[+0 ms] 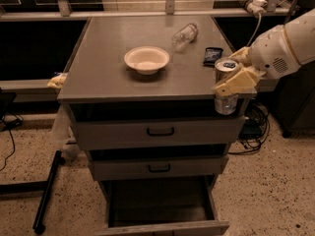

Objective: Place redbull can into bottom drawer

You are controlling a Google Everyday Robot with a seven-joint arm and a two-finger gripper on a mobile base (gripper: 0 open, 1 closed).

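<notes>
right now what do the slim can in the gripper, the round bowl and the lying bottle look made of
Slim silvery redbull can: likely metal, dull sheen, pull-tab top; the gripper, at the table's front edge, is shut on it. Round cream bowl: matte, perhaps paper or plastic. Clear bottle on its side: see-through, probably plastic.

gripper [232, 77] at table [103, 75] front-right corner hides redbull can [226, 104] middle | bottom drawer [157, 203] front cut by lower edge
</notes>
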